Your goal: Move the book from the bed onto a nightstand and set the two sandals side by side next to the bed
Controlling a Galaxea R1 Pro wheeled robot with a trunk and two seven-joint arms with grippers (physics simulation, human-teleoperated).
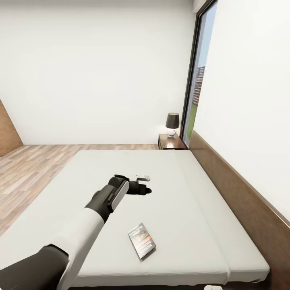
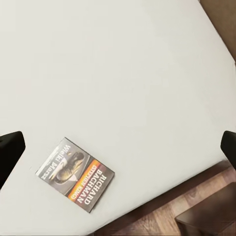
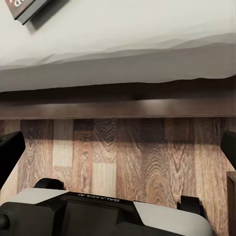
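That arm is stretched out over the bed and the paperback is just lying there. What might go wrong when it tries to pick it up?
The book lies flat on the soft mattress, so the jaws of the left gripper, now open and held above it, may struggle to get under its thin edge. It also sits near the bed's side edge, so a push could slide it off. The nightstand is far away beside the headboard, and its lamp leaves little room.

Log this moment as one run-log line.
phase: reaching | left gripper: open, above mattress | book: flat on bed, untouched | nightstand: holds lamp

Book [image 3: 27, 11] corner on mattress top; wood floor [image 3: 118, 152] below; tool [image 3: 118, 147] fingers spread.
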